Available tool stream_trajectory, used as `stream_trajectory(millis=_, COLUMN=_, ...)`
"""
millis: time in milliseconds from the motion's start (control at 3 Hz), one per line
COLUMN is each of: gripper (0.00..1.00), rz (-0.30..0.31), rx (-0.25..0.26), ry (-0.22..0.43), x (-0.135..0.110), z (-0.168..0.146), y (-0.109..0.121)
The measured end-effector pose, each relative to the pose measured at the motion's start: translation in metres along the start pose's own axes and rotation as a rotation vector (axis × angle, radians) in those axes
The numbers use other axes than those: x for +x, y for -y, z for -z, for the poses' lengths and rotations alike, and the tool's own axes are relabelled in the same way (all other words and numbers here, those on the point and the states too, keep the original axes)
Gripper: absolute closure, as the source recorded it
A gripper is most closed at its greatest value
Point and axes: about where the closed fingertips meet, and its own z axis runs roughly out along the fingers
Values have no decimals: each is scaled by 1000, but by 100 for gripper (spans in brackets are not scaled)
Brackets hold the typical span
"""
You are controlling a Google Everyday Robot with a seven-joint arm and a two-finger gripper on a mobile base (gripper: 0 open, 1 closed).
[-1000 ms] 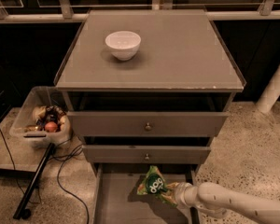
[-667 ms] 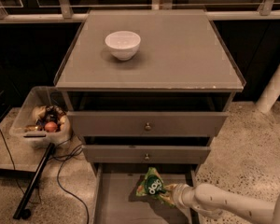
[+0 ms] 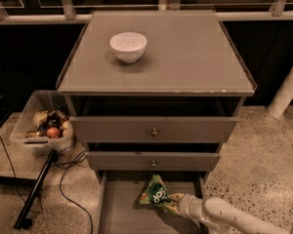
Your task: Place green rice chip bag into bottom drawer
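Observation:
The green rice chip bag [image 3: 156, 193] is small and glossy, with white lettering on a dark circle. It hangs tilted just over the floor of the open bottom drawer [image 3: 122, 213], near the middle of its width. My gripper [image 3: 175, 202] comes in from the lower right on a white arm and is shut on the bag's lower right edge. The fingers are visible at the bag's edge.
A white bowl [image 3: 128, 46] stands on the cabinet top [image 3: 185, 57]. Two knobbed drawer fronts [image 3: 154, 130] are above the open drawer. A clear bin of objects [image 3: 41, 126], a black pole [image 3: 36, 189] and cables lie on the floor at left. A white post [image 3: 288, 89] stands at right.
The bag and my gripper have shifted slightly left and a little deeper over the drawer. Nothing else has moved.

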Motion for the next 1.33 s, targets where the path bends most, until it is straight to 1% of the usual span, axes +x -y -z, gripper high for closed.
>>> stream_trajectory(millis=333, gripper=100, rz=-3, rx=-33, ry=37, x=6, z=-12, y=-1)
stream_trajectory(millis=667, gripper=100, rz=12, rx=-92, ry=-3, x=18, z=-25, y=-8)
stream_trajectory(millis=1000, gripper=100, rz=9, rx=-122, ry=-45, x=34, z=-35, y=-12)
stream_trajectory(millis=1333, gripper=100, rz=3, rx=-128, ry=-86, x=48, z=-43, y=-12)
